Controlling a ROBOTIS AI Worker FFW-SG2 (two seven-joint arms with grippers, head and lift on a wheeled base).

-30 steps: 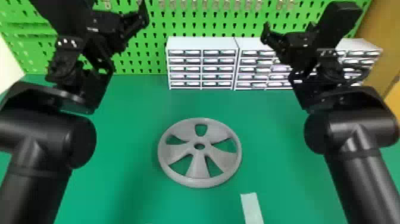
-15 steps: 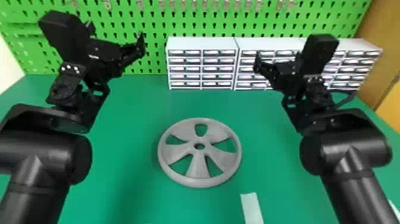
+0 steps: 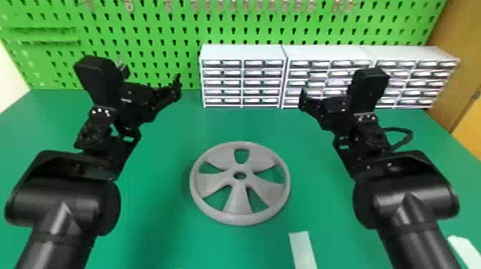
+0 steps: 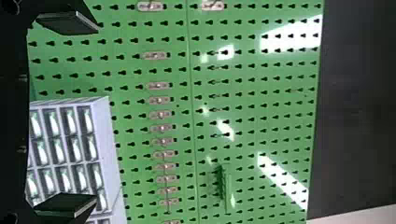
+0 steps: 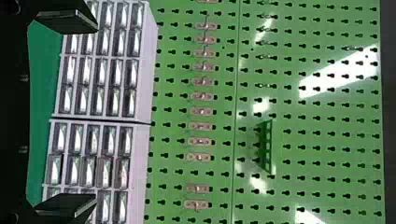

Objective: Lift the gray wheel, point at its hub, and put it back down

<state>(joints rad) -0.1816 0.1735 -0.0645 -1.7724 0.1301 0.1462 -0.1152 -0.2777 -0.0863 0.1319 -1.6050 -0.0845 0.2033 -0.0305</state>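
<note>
Wheel, gray, five spokes, lies flat on the green worktop, about central in the head view. Not lifted. Laid flat, presumably so it sits stable, with hub facing up for pointing and rim reachable from both sides.

Left claw: spread wide, nothing pinched, raised well apart from wheel, off to its left and farther back. Right claw: same, fingers spread, empty, off to the wheel's right. Near-mirror placement; likely a ready pose for a two-sided rim grip, or clearance after put-down. Both claws have come down from higher, but can't tell which from these views. If it's the start, next needs both claws down to opposite rim edges, level; uneven lift could tip or slide the wheel.

Pale strip on worktop near side, just right of wheel; maybe a position mark, unsure. Second pale strip at lower right, purpose unclear.

Drawer cabinets along back, against green pegboard; probably parts storage kept out of the work area. Labels, brands, writing: none legible on wheel, claws or drawers.
</note>
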